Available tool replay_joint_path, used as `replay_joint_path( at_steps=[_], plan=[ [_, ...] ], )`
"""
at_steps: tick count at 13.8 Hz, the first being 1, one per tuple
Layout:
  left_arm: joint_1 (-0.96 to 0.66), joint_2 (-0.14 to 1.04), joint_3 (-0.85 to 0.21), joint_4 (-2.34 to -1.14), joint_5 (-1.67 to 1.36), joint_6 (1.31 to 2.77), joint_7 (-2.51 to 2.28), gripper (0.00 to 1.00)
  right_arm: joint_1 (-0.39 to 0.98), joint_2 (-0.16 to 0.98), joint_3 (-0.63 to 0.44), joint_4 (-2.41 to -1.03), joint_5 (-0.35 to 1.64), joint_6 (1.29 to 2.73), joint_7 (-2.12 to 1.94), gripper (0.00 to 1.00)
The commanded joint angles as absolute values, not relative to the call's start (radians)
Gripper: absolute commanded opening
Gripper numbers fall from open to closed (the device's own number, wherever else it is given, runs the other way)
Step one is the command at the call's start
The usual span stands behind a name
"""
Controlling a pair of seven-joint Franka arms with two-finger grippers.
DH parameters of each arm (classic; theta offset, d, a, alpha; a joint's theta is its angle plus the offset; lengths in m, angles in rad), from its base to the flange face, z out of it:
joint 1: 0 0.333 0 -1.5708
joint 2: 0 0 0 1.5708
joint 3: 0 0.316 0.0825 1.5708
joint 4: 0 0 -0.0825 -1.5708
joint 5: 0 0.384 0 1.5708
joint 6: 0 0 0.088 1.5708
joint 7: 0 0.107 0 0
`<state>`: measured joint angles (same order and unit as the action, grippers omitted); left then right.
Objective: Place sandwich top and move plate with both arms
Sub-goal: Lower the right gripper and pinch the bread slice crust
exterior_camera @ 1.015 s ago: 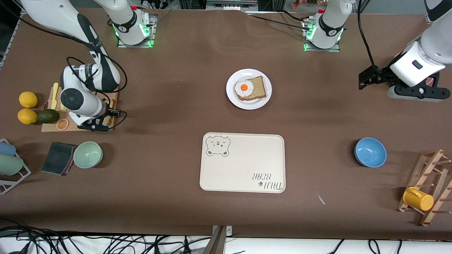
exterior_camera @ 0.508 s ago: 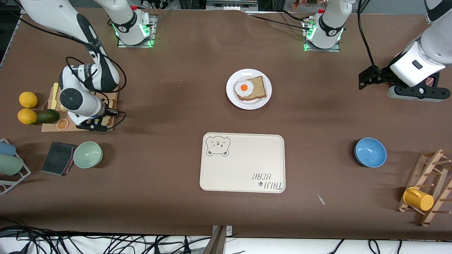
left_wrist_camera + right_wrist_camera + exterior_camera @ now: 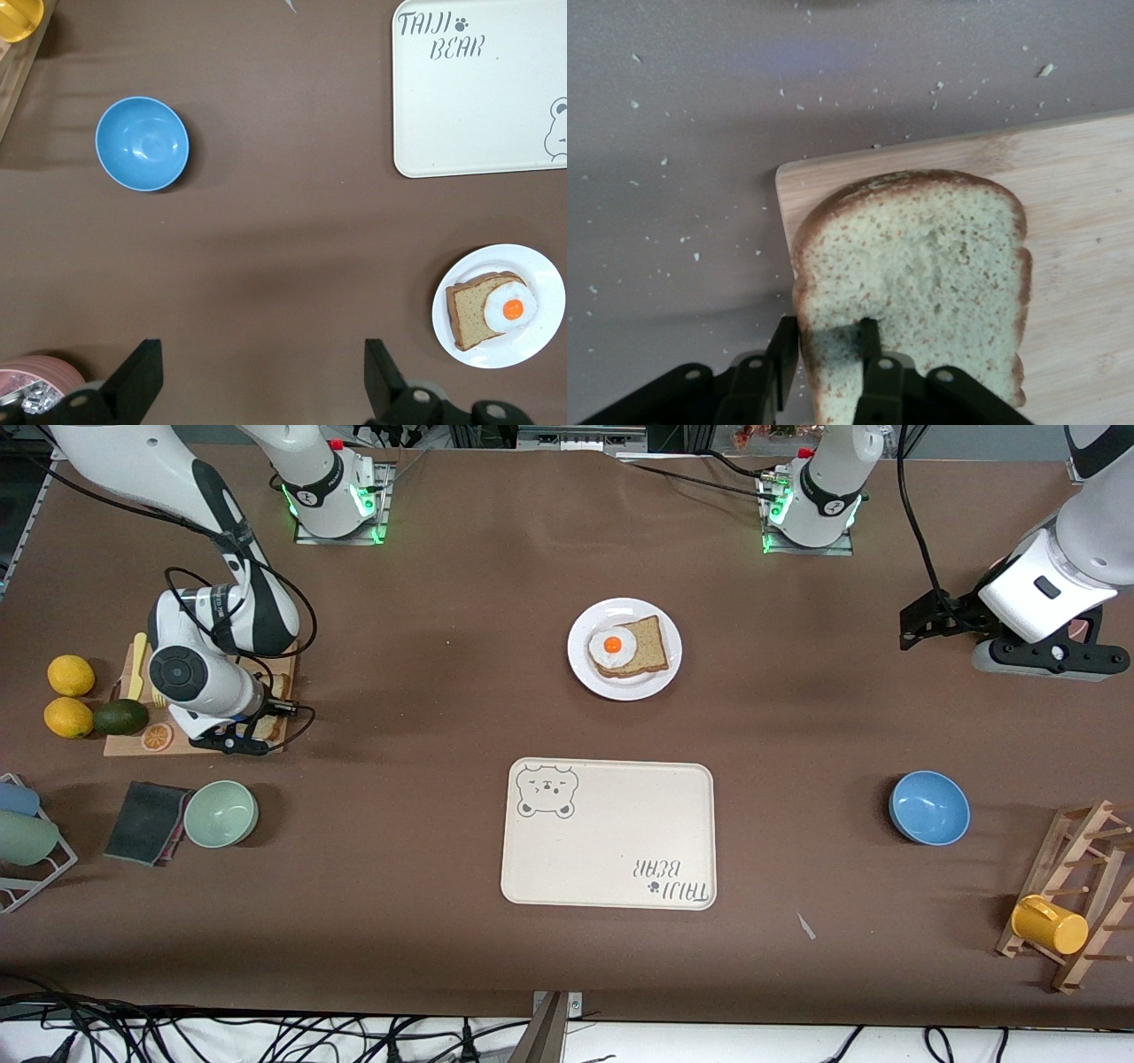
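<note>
The sandwich top (image 3: 921, 266), a speckled bread slice with a dark crust, lies over the corner of a wooden cutting board (image 3: 1081, 195). My right gripper (image 3: 828, 332) is closing on its crust edge, one finger beside the crust and one on the crumb. In the front view the right gripper (image 3: 251, 735) is low over the board (image 3: 190, 742), and the slice is mostly hidden under the wrist. The white plate (image 3: 625, 687) holds a bread slice bearing a fried egg (image 3: 613, 646); it also shows in the left wrist view (image 3: 540, 352). My left gripper (image 3: 263, 354) waits open and empty, high at the left arm's end (image 3: 921, 627).
A cream bear-printed tray (image 3: 611, 841) lies nearer to the front camera than the plate. A blue bowl (image 3: 928, 808) and a wooden rack with a yellow mug (image 3: 1049, 924) are at the left arm's end. A green bowl (image 3: 221, 813), dark folded cloth, lemons (image 3: 70, 675) and avocado (image 3: 120, 716) surround the board.
My right gripper has shifted a little over the cutting board, to the left in the front view. The left arm, the plate and the tray have not moved.
</note>
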<state>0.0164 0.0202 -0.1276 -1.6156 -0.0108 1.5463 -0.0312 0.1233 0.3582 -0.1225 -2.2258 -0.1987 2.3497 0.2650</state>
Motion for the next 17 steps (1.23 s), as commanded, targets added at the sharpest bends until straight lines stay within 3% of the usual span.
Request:
replay_joint_path(
  at_steps=[1,8,15,17],
  plan=[
    [0.011,0.029,-0.124,-1.588,0.008,1.522,-0.011,1.00,0.124,0.374,-0.114,-2.253,-0.202,2.385,0.287,0.30],
    [0.011,0.028,-0.127,-1.588,0.008,1.522,-0.012,1.00,0.124,0.390,-0.114,-2.253,-0.202,2.399,0.287,0.00],
    [0.009,0.028,-0.129,-1.588,0.006,1.522,-0.012,1.00,0.132,0.374,-0.109,-2.227,-0.198,2.376,0.298,0.00],
    [0.009,0.028,-0.127,-1.588,0.006,1.522,-0.012,1.00,0.136,0.362,-0.103,-2.168,-0.195,2.277,0.305,0.00]
  ],
)
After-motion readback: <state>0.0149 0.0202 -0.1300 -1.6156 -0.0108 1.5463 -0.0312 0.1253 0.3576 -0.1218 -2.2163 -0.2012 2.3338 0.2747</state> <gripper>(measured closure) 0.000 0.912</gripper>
